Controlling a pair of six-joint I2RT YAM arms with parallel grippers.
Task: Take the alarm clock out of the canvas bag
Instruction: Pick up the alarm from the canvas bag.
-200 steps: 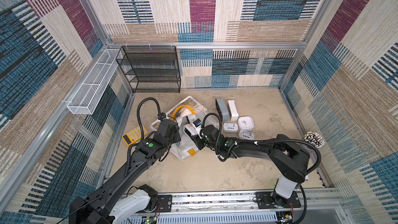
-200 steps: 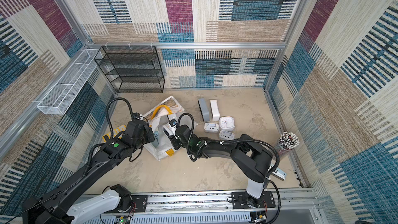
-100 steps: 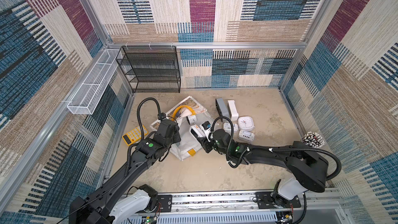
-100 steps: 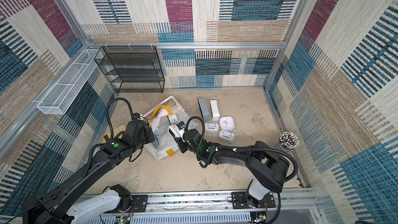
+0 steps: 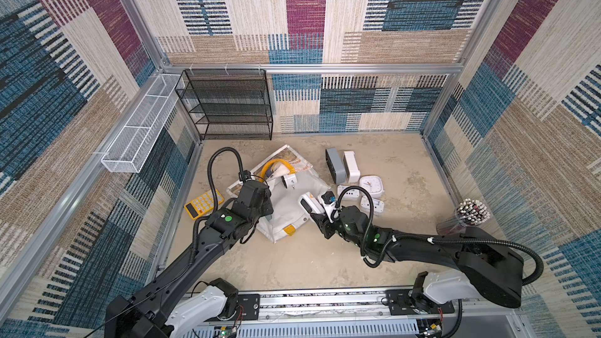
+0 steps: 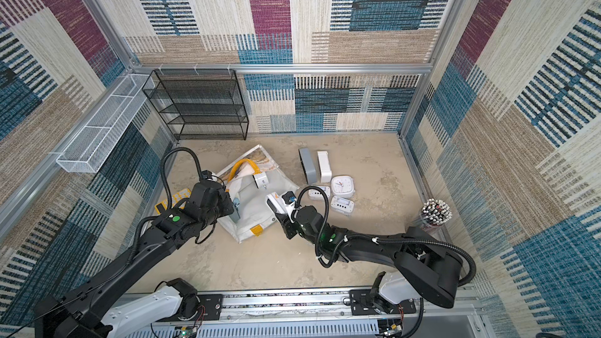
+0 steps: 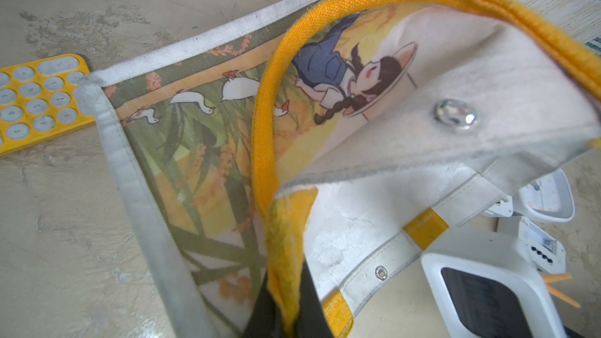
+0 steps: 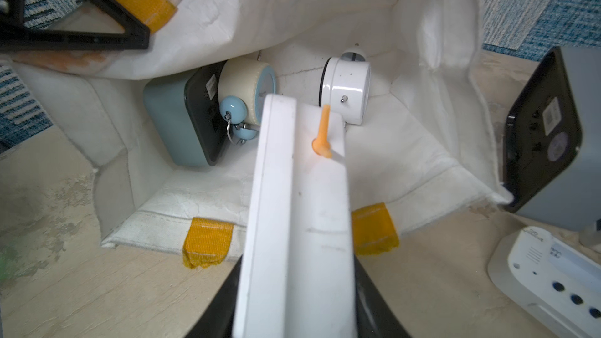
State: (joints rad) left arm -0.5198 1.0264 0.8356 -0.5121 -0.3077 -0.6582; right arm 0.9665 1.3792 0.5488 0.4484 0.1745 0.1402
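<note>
Canvas bag [image 5: 286,206] | alarm clock [image 8: 292,222] gripped | twin-bell clock [image 8: 244,86]: right wrist only

White canvas bag [image 5: 286,209], yellow handles, printed side: slumped on floor, mouth gaping. Slim white alarm clock [image 8: 292,216], orange prongs: off floor, just outside mouth.

My left gripper [image 7: 283,307] is pinched tight on the yellow handle [image 7: 263,125] of the canvas bag [image 7: 390,144], arm stretched forward, wrist low. My right gripper [image 8: 294,287] clamps the white alarm clock [image 8: 292,206], forearm low, reaching in from the right.
</note>
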